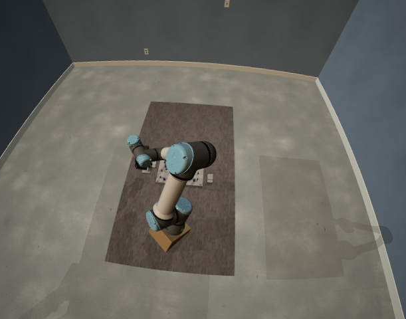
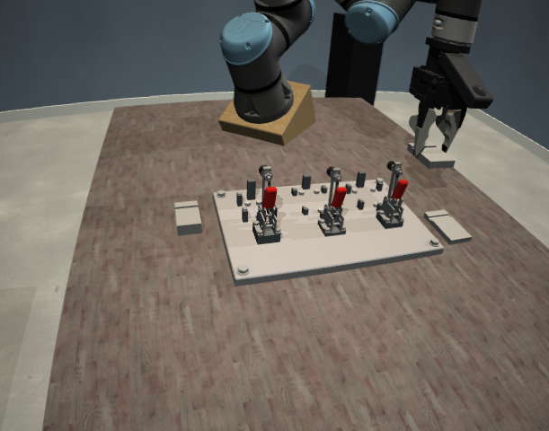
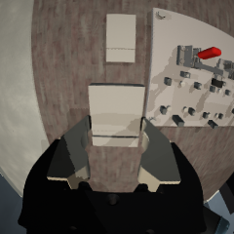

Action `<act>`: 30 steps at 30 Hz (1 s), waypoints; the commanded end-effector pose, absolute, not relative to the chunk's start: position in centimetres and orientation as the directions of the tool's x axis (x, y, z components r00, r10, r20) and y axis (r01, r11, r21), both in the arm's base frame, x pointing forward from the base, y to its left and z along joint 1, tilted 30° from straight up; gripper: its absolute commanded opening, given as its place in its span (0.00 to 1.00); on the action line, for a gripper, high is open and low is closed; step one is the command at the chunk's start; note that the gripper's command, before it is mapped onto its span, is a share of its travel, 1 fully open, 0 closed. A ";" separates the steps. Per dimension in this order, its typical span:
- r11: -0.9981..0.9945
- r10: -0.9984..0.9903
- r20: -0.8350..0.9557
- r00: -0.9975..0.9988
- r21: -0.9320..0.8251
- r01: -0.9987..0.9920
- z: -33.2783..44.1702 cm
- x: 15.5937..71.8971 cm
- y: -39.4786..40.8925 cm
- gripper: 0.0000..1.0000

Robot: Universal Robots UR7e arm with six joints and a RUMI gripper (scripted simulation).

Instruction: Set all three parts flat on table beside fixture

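My gripper (image 2: 431,148) is shut on a flat beige part (image 2: 431,156) and holds it low over the table, behind the right end of the fixture plate (image 2: 325,232). In the wrist view the held part (image 3: 116,114) sits between my two fingers. A second beige part (image 2: 447,225) lies flat on the table right of the plate; it also shows in the wrist view (image 3: 121,38). A third beige part (image 2: 188,216) lies left of the plate. The plate carries three toggle clamps with red handles (image 2: 269,197) raised. I see no parts left in the plate's slots.
The robot base stands on a wooden block (image 2: 270,116) behind the plate. Small dark posts and pins (image 2: 306,181) stick up along the plate's back edge. The brown table top (image 2: 265,324) extends in front of the plate.
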State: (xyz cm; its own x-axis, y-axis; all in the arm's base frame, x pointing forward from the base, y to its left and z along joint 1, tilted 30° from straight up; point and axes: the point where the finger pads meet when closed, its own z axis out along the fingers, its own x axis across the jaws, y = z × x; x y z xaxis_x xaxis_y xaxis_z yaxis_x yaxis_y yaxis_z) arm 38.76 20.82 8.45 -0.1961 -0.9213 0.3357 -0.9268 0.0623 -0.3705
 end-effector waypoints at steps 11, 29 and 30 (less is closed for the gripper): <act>0.062 -0.922 0.335 -0.196 -0.371 -0.926 8.5 38.8 20.9 0.00; 0.062 -0.922 0.335 -0.196 -0.371 -0.926 8.1 38.9 20.7 0.00; 0.062 -0.922 0.335 -0.196 -0.371 -0.926 8.1 38.9 20.7 0.00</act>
State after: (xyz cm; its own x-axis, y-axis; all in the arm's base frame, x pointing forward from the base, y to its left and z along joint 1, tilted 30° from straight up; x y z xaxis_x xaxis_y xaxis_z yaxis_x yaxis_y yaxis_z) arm 38.84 20.73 8.24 -0.1962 -0.9213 0.3358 -0.9268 0.0623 -0.3704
